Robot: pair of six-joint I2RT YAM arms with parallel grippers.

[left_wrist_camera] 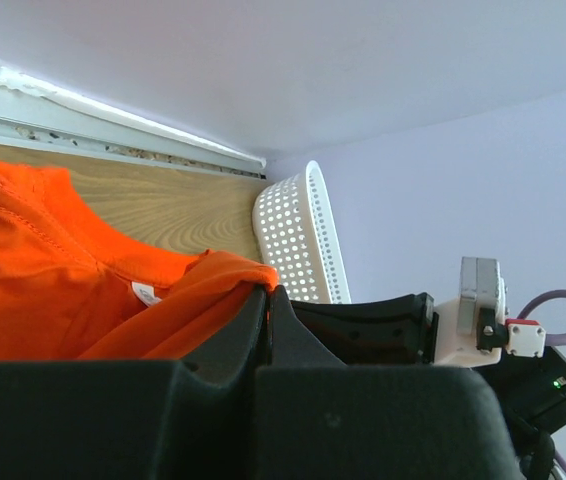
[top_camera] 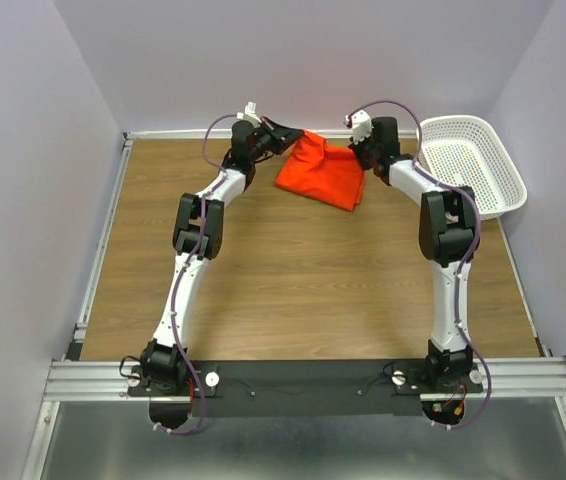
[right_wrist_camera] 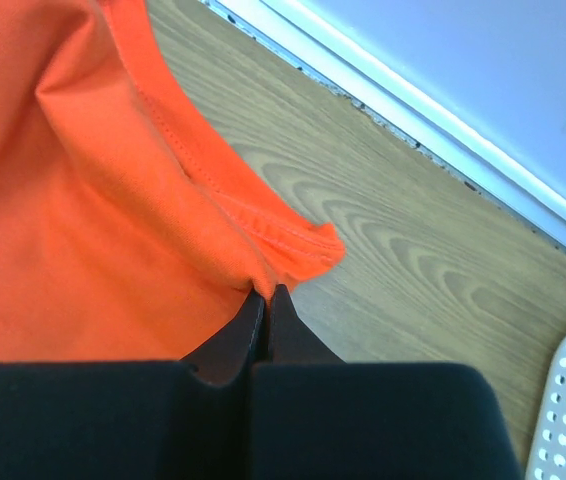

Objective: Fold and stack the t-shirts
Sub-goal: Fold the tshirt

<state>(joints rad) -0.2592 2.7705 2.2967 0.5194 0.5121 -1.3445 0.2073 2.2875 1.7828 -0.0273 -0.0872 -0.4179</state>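
One orange-red t-shirt (top_camera: 323, 172) hangs bunched between the two arms at the far side of the table, its lower edge drooping toward the wood. My left gripper (top_camera: 291, 134) is shut on the shirt's upper left corner; in the left wrist view the cloth (left_wrist_camera: 83, 290) with a white label runs into the closed gripper (left_wrist_camera: 267, 292). My right gripper (top_camera: 363, 152) is shut on the shirt's right edge. From the right wrist, a hemmed fold of the shirt (right_wrist_camera: 113, 200) is pinched at the gripper (right_wrist_camera: 267, 292).
A white perforated basket (top_camera: 468, 160) stands at the far right corner, also seen from the left wrist (left_wrist_camera: 303, 240). The wooden table (top_camera: 303, 290) is bounded by a metal rail at the left (top_camera: 98, 250) and purple walls close behind.
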